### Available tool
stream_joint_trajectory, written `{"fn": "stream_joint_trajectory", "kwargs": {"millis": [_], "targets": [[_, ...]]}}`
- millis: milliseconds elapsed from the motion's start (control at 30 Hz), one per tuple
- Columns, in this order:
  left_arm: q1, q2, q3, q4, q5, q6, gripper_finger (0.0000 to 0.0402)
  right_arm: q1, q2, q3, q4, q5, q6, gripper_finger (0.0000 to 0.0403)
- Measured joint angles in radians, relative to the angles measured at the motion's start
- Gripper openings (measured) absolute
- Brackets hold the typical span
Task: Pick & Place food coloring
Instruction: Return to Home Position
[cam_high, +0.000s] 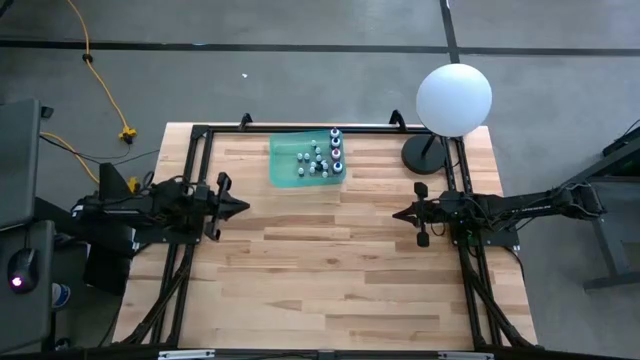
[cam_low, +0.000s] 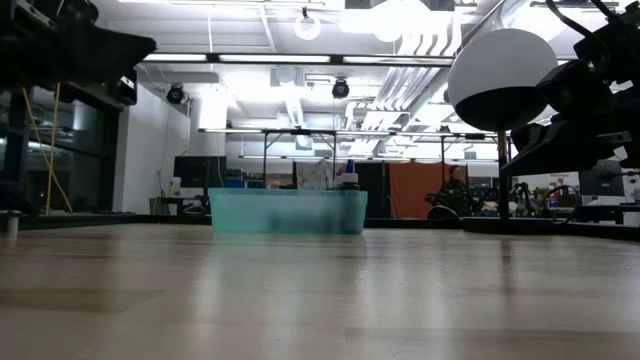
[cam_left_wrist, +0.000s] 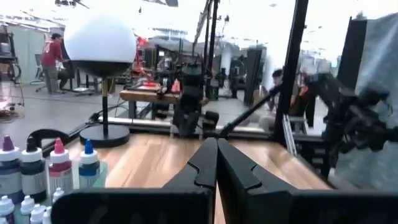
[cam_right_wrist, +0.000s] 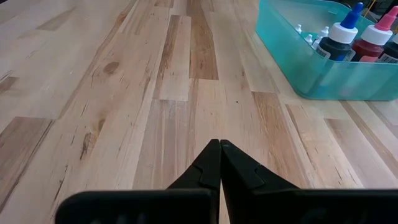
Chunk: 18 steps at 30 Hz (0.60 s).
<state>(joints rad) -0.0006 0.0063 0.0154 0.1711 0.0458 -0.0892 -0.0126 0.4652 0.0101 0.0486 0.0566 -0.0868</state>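
The food coloring bottles (cam_high: 325, 155) stand upright in a shallow teal tray (cam_high: 290, 165) at the far middle of the table. Some are larger, with blue, pink and dark caps (cam_left_wrist: 59, 165); others are tiny and white (cam_right_wrist: 308, 37). My left gripper (cam_high: 243, 207) hovers shut over the table's left side, pointing toward the right edge, with nothing in it. My right gripper (cam_high: 398, 214) hovers shut over the right side, pointing toward the left edge, also with nothing in it. Both stand nearer to the table's near edge than the tray. In the wrist views both pairs of fingers (cam_left_wrist: 216, 149) (cam_right_wrist: 219, 148) meet at their tips.
A white globe lamp (cam_high: 453, 98) on a black round base (cam_high: 425, 155) stands at the far right corner, close to the tray's right end. A black frame (cam_high: 300, 128) runs around the table's edges. Bare wood (cam_high: 320, 270) stretches between the two grippers and toward the near edge.
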Motion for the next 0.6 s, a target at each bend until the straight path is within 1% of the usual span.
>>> {"fn": "stream_joint_trajectory", "kwargs": {"millis": [167, 367, 500, 600], "targets": [[0.000, 0.000, -0.001, -0.075, 0.030, 0.006, 0.0001, 0.000, 0.000, 0.000, 0.000, 0.000, 0.000, 0.0000], [0.000, 0.000, -0.002, -0.099, 0.030, 0.006, 0.0001, 0.000, 0.000, 0.000, 0.000, 0.000, 0.000, 0.0000], [0.000, 0.001, -0.002, -0.145, 0.029, 0.005, 0.0001, 0.000, 0.000, 0.000, 0.000, 0.000, 0.000, 0.0000], [0.000, 0.000, -0.003, -0.147, 0.009, 0.006, 0.0001, 0.000, 0.000, 0.000, 0.000, 0.000, 0.000, 0.0000]]}}
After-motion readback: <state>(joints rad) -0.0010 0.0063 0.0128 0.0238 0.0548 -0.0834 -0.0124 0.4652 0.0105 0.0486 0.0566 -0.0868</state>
